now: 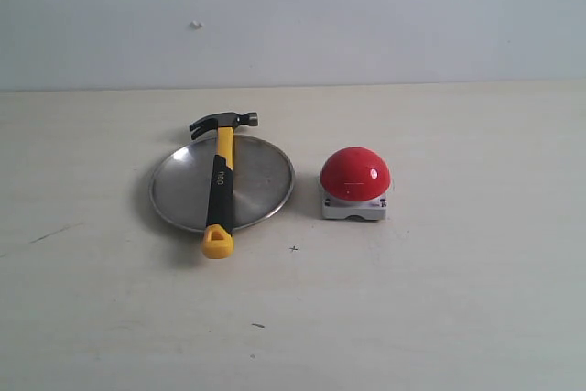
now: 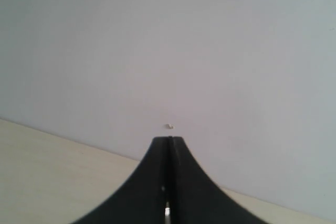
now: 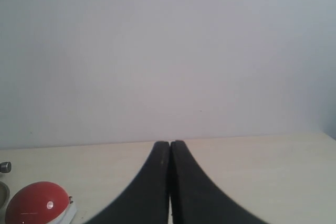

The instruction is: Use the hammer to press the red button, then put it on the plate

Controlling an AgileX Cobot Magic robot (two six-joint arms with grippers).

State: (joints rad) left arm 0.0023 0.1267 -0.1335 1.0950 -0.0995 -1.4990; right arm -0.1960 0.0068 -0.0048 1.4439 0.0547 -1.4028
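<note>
The hammer [image 1: 220, 182] lies across the silver plate [image 1: 261, 180]; its dark head overhangs the far rim and its yellow looped end overhangs the near rim. To the right of the plate stands the red button [image 1: 354, 174] on its grey-white base. Neither arm shows in the exterior view. My left gripper [image 2: 169, 139] is shut and empty, facing the wall. My right gripper [image 3: 170, 142] is also shut and empty; the red button [image 3: 37, 203] sits off to one side of it, apart from the fingers.
A pale wooden table [image 1: 439, 299] carries everything, and a plain white wall [image 1: 366, 6] rises behind it. A small mark [image 1: 195, 25] sits on the wall. The hammer head's edge [image 3: 5, 167] peeks in beside the button in the right wrist view.
</note>
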